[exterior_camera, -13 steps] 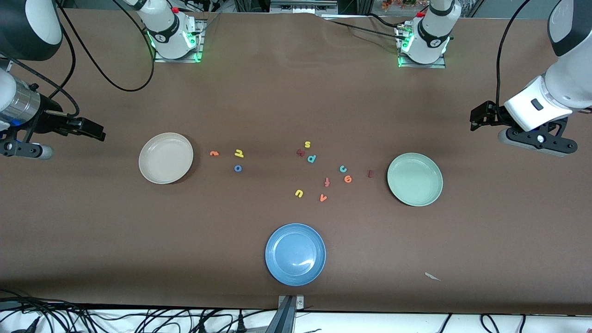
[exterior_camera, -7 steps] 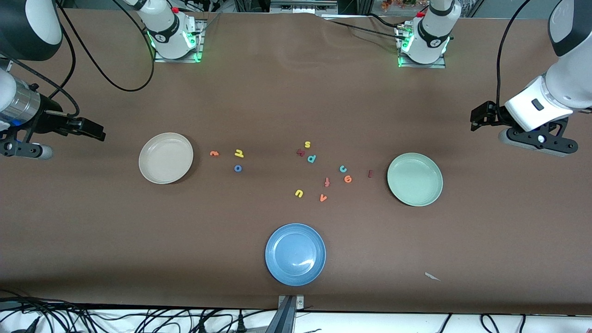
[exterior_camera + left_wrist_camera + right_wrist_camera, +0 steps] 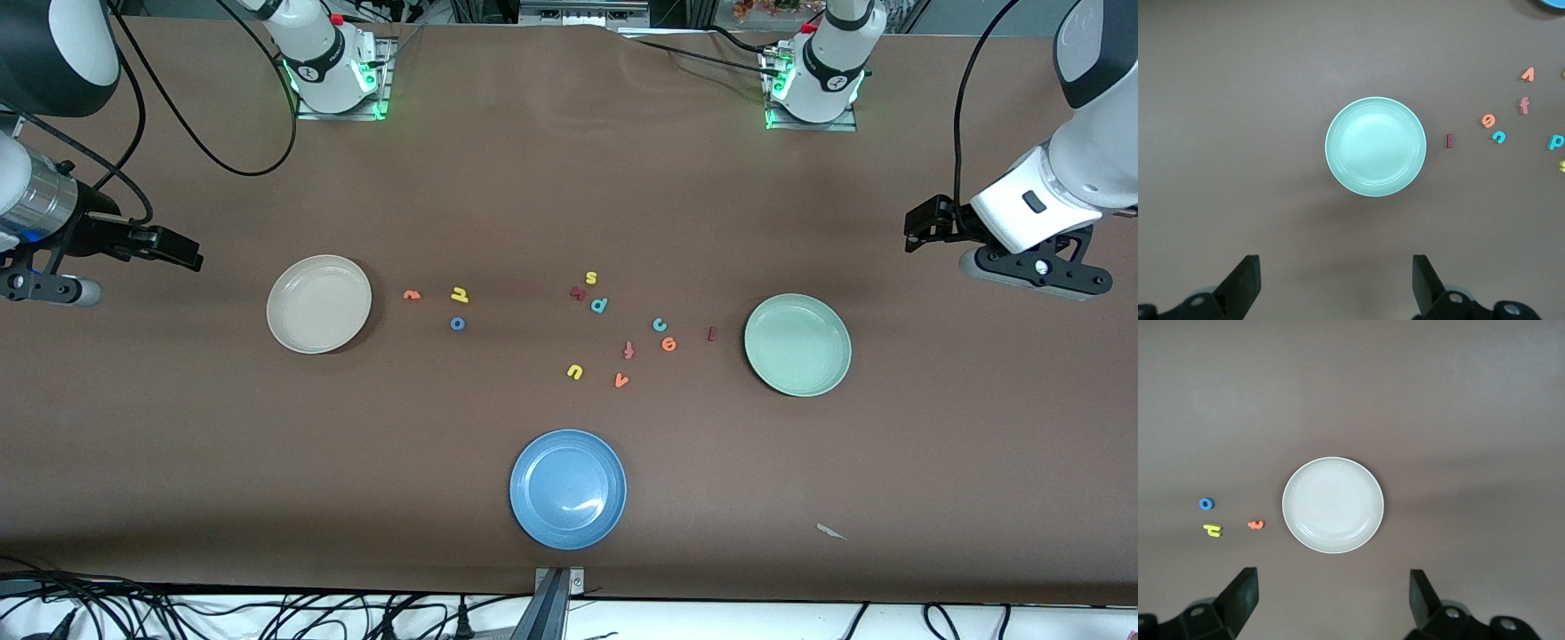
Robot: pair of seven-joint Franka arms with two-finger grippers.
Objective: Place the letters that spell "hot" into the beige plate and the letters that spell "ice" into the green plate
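1. The right gripper (image 3: 182,253) hangs over bare brown table (image 3: 569,178) just outside the round shallow cream-beige plate (image 3: 318,303), toward the right arm's end; its fingers (image 3: 1238,597) are spread wide and carry nothing. This arm waits.
2. The beige plate is empty, so nothing of "hot" is done. Its three tiny foam letters lie on the table just beside it, toward the table's middle: the orange t (image 3: 411,294) closest, then the yellow h (image 3: 460,293), with the blue ring-shaped o (image 3: 457,324) nearer the front camera than the h.
3. Well apart from the beige plate, toward the left arm's end, lies a loose scatter. In it sit the teal c (image 3: 659,324), the orange e (image 3: 669,344) and the dark red bar i (image 3: 711,333), all still on the table near the round pale mint-green plate (image 3: 797,344), which is also empty. All six letters remain to be moved.
4. The left gripper (image 3: 920,227) hangs over the table past the green plate's rim, fingers (image 3: 1241,283) released and empty.
5. I judge the room as generous: both plates sit well inside the table's edges, and the "hot" letters stand apart from one another. The c and e lie close together, which may crowd a pinch.
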